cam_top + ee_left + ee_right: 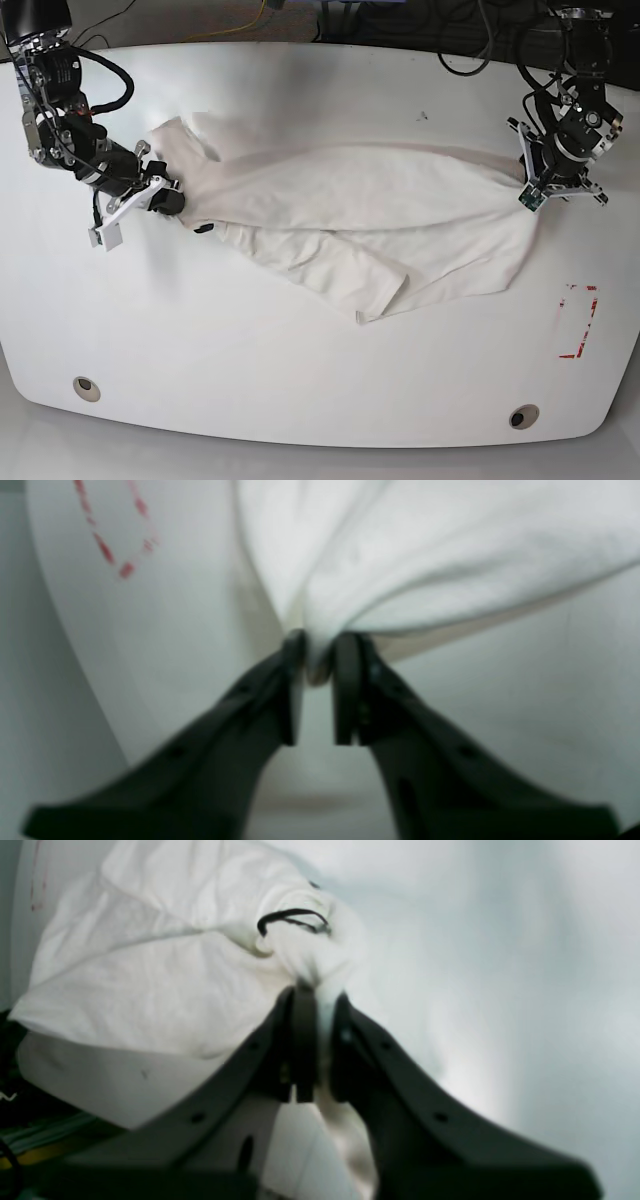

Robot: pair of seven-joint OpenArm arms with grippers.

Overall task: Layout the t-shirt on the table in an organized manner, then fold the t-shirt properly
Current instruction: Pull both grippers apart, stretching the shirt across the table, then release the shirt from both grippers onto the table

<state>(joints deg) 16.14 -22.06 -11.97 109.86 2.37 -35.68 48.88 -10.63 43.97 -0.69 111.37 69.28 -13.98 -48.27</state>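
layout stage incomplete: t-shirt (350,225) stretched between grippers, wrinkled, one flap doubled over. left gripper (315,652) and right gripper (317,1000) each pinch cloth. folding not begun.

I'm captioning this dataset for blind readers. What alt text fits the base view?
A white t-shirt lies stretched and rumpled across a glossy white table, pinched at opposite ends by two robot arms: the right gripper at the view's left, the left gripper at its right. A red tape outline marks the table below the left gripper.
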